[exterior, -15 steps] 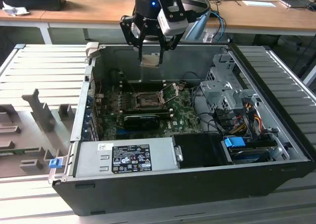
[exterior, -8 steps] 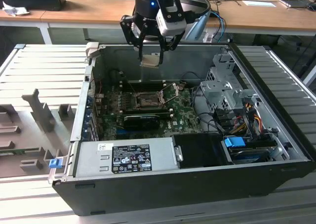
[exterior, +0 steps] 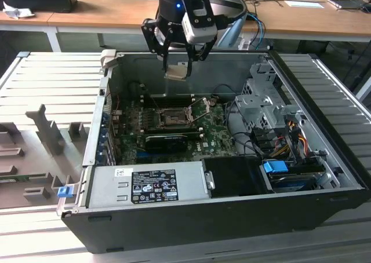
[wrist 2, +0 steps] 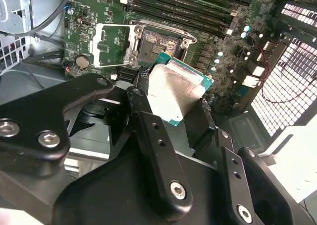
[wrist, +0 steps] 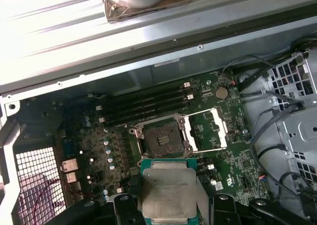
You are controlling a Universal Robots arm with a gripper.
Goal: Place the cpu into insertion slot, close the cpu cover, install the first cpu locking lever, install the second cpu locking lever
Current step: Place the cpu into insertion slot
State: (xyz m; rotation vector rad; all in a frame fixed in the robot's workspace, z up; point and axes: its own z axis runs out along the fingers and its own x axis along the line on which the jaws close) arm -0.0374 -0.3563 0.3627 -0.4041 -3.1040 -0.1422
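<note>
While the fingers [wrist 2: 153, 140] are closed on two opposite edges of the cpu [wrist 2: 173, 93], it hangs between them above the open computer case [exterior: 203, 216]. The insertion slot [wrist: 162, 137] lies below them, well apart. The cpu cover [wrist: 221, 129] stands flipped open beside that slot.

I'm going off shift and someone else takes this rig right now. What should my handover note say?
Gripper: shut on the cpu, held above the open computer case.
Insertion slot: empty, cpu cover swung open beside it.
Done: cpu is in the gripper.
Left: seating the cpu, closing the cover, both locking steps.
</note>
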